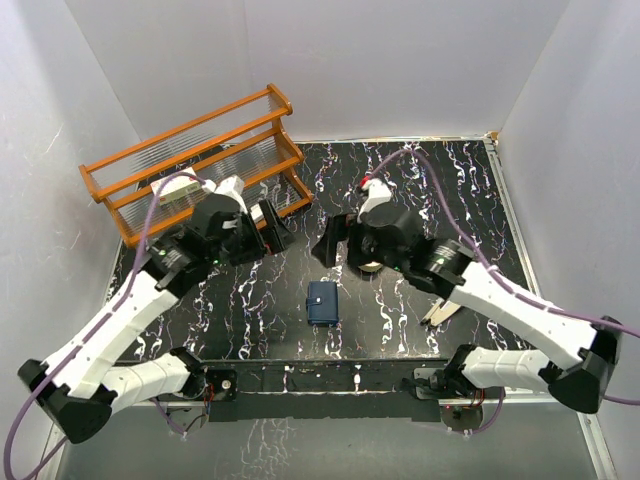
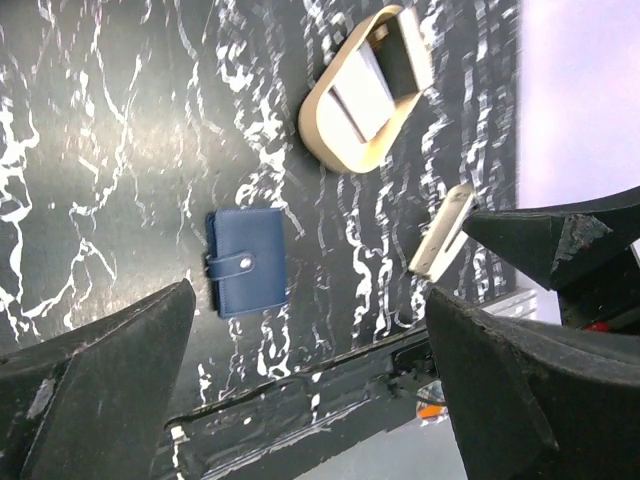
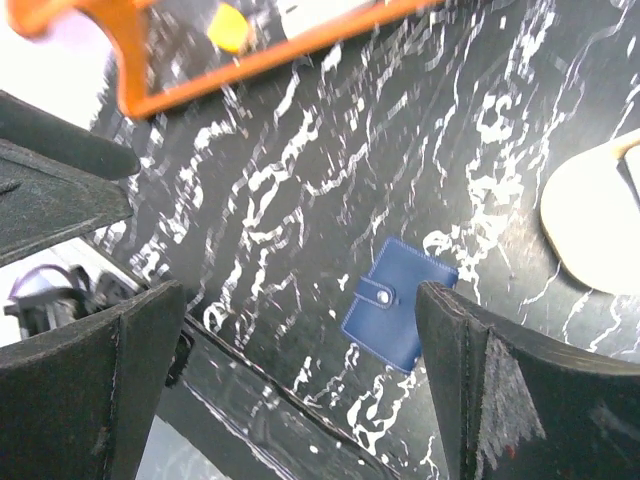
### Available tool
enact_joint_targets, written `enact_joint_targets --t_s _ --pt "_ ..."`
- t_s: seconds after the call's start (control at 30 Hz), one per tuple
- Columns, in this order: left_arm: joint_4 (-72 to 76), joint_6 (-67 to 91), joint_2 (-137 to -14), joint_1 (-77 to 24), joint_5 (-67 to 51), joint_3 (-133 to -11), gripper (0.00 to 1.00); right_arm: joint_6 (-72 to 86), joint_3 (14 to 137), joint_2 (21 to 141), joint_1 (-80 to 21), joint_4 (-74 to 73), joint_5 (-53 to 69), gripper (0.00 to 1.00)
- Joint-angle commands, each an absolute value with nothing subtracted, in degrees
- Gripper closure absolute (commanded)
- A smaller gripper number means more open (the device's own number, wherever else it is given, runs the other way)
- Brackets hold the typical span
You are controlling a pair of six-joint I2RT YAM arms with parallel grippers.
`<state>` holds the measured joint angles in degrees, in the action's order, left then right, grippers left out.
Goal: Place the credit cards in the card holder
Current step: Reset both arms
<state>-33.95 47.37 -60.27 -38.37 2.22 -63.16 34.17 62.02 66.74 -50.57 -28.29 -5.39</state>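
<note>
– Navy-blue fold below the hands: is that the card holder (image 1: pixel 322 303)?

– Yes. From my console it reads as closed, with its tab snapped down. It lies flat on the black marbled table (image 1: pixel 340 165), under and between the two grippers, and neither touches it.

– Left gripper (image 2: pixel 310 320)?

– Spread wide and pinching nothing. Its fingers (image 2: pixel 100 390) frame part of the table. The card holder lies between them, nearer one finger than the other.

– Right gripper (image 3: pixel 300 300)?

– Also spread wide and empty. In its own wrist view the card holder sits close by one fingertip (image 3: pixel 440 310), on the table beneath it.

– The credit cards (image 2: pixel 358 92)?

– They are beyond the left fingertips. An oval tan tray (image 2: pixel 318 135) holds flat greyish rectangles, which I take for them. They are blurred, and I cannot count them.

– Any writing?

– I can read none. The card holder's face and the tray's contents are too small.

– What is hidden or unclear?

– A pale flat strip (image 2: pixel 443 232) lies between the tray and the far finger, and I cannot tell what it is. From above, the right arm covers most of the tray. An orange rack (image 1: pixel 200 165) stands behind the left gripper. The right wrist view cuts it off and blurs it.
</note>
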Motion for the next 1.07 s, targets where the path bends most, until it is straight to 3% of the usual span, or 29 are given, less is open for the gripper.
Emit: enact_joint_targets --t_s 0.0,0.23,0.57,1.03 --pt "-38.7 43.2 -55.6 -38.5 4.9 -69.9 0.01 32.9 68.1 61.5 -50.4 -32.8 -11.5 0.02" --pt "-34.6 38.9 -47.4 -38.6 5.8 -68.4 0.01 34.6 68.3 54.7 -50.3 -32.4 -11.9 0.02" --pt "-34.1 45.8 -42.1 -38.6 7.3 -58.1 0.01 38.4 61.4 51.1 -50.3 -30.3 -12.3 0.02" --pt "-30.3 44.8 -40.9 -38.6 6.7 -55.0 0.01 40.3 58.7 49.4 -50.4 -29.7 -13.2 0.02"
